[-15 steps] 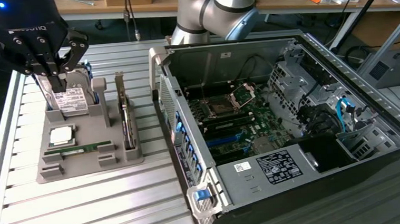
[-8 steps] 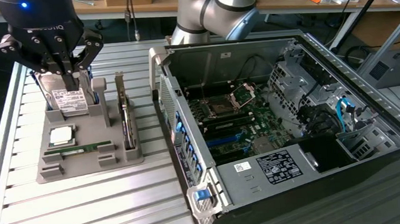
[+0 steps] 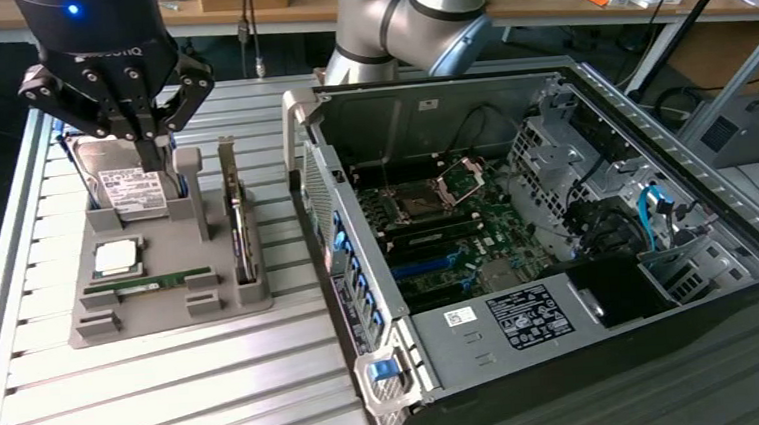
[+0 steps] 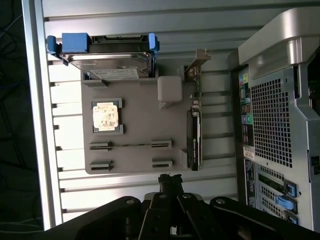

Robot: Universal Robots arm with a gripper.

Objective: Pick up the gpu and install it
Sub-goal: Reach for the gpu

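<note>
The gpu [image 3: 236, 221] stands edge-on in a slot at the side of the grey holder tray [image 3: 226, 303] nearest the computer case. In the wrist view the gpu [image 4: 193, 137] is a thin dark strip with a metal bracket at one end. My gripper [image 3: 150, 138] hangs above the tray's near end, around the memory stick and towards the exterior view's left of the gpu. Its fingers are shut together on nothing. In the wrist view the gripper [image 4: 170, 181] tips point at bare table beside the tray [image 4: 137, 107].
An open computer case [image 3: 359, 304] lies at the exterior view's right, its motherboard [image 3: 441, 238] exposed. The tray also carries a hard drive [image 3: 130, 185], a processor chip [image 3: 118, 256] and a green memory stick [image 3: 151, 284]. The slatted metal table [image 3: 165, 398] stretches around them.
</note>
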